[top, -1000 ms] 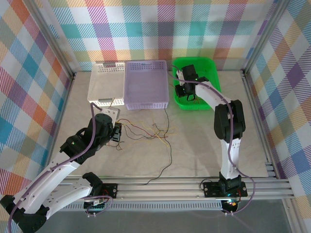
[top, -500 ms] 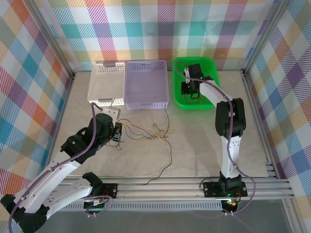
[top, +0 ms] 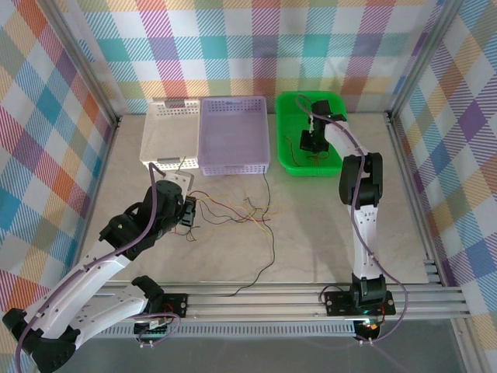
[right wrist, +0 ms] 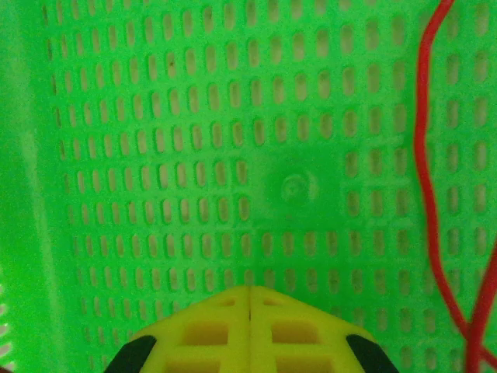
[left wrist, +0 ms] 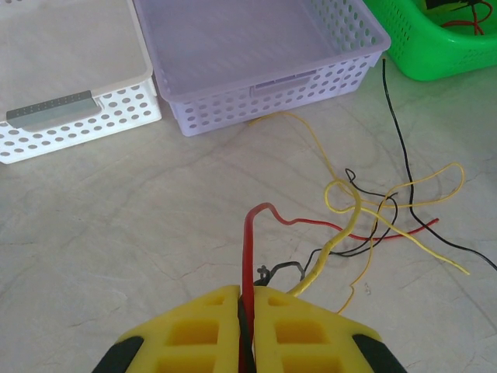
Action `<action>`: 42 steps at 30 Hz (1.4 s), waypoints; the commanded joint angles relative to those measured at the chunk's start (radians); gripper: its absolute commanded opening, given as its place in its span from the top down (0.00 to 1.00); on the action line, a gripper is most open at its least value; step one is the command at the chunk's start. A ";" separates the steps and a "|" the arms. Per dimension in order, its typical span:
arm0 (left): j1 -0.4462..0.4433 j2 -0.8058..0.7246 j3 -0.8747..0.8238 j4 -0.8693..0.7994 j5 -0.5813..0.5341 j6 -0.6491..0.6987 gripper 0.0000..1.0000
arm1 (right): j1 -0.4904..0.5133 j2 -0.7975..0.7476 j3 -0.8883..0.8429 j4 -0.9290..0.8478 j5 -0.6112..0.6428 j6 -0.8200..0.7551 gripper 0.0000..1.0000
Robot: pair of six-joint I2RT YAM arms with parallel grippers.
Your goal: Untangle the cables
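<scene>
Fingers (left wrist: 203,326) of the left gripper (left wrist: 247,301) are pinching narrow on a thin red cable (left wrist: 248,249), which is rising out of the gap and bending right. It is running into the loose tangle of thin red, yellow and black cables (top: 233,211) lying on the pale marbled table top (top: 326,233), just in front of the baskets. One long black cable (top: 273,233) is trailing toward the near rail.

Lilac perforated plastic basket (left wrist: 326,74) and white perforated plastic basket (left wrist: 85,116) are showing bare floors. Green perforated plastic basket (right wrist: 155,155) is holding a second red cable (right wrist: 423,155).

Right gripper (right wrist: 250,294) is hovering over the green floor, fingers pressed together, gripping nothing.

Versus one second back: right gripper is sitting further right in the green basket and its jaws have closed. Left gripper and tangle are staying unchanged.
</scene>
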 commanded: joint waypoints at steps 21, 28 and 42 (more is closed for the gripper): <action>0.009 -0.030 0.009 0.020 0.081 0.006 1.00 | 0.141 -0.842 -0.688 0.407 -0.397 0.091 0.41; 0.009 0.028 0.061 0.015 0.208 -0.025 1.00 | 0.446 -1.051 -1.026 0.612 -0.417 -0.112 0.37; 0.005 0.211 0.197 -0.022 0.316 -0.080 1.00 | 0.655 -1.144 -1.282 0.857 -0.234 -0.233 0.36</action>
